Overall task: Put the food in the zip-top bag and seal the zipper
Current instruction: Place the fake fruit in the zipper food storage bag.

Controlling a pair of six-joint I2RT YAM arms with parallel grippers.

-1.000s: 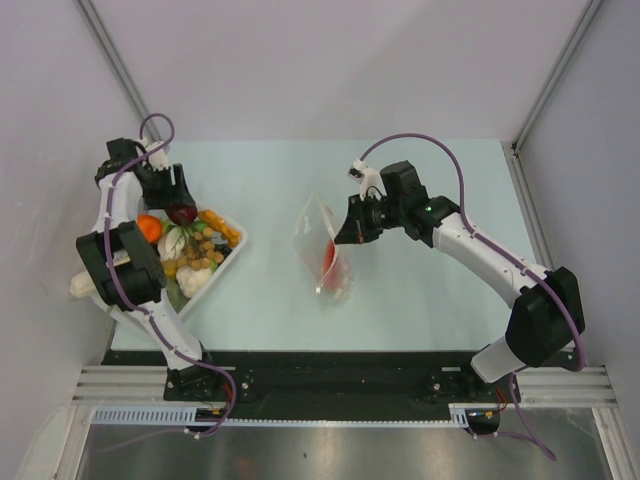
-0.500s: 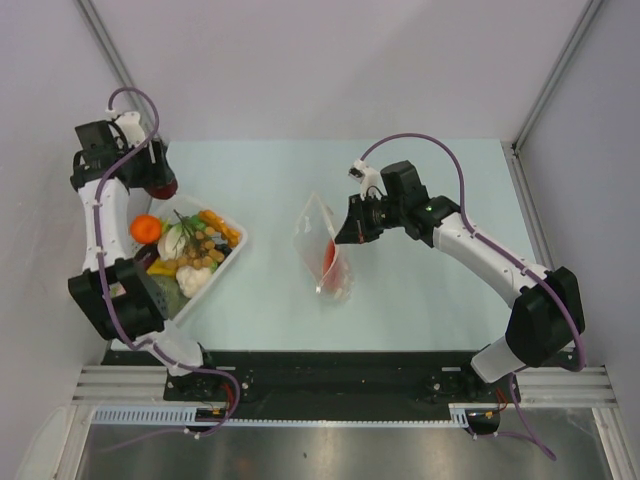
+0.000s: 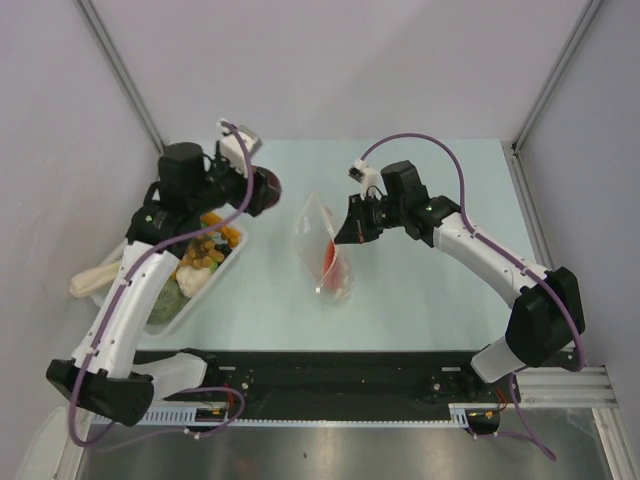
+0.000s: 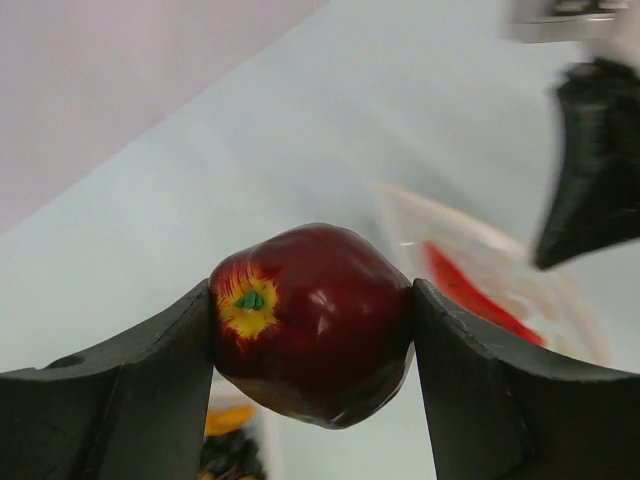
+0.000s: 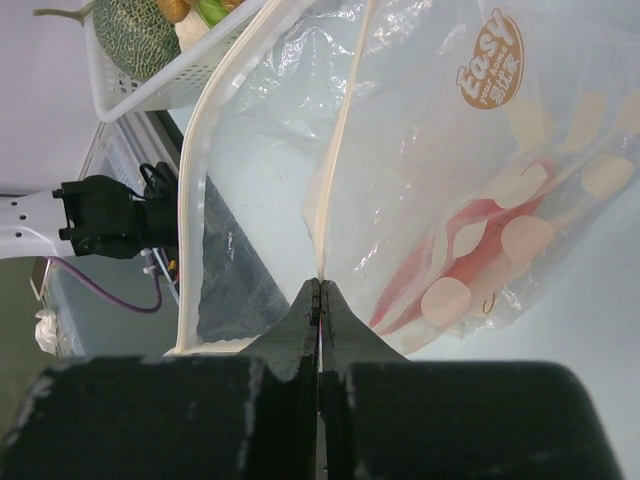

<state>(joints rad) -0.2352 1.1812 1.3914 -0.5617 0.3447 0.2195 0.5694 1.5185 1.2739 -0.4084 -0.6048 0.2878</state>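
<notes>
Both tools gripping, left tool (image 3: 263, 190) on dark red apple (image 4: 312, 340), right tool (image 5: 320, 287) on zipper (image 5: 344, 150) running far-to-near

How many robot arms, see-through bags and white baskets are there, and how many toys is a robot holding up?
Robot arms: 2 (left arm, right arm)
Bags: 1 (see-through bag)
Baskets: 1 (white basket)
Toys held up: 1 (dark red fruit)
Total: 5
</notes>
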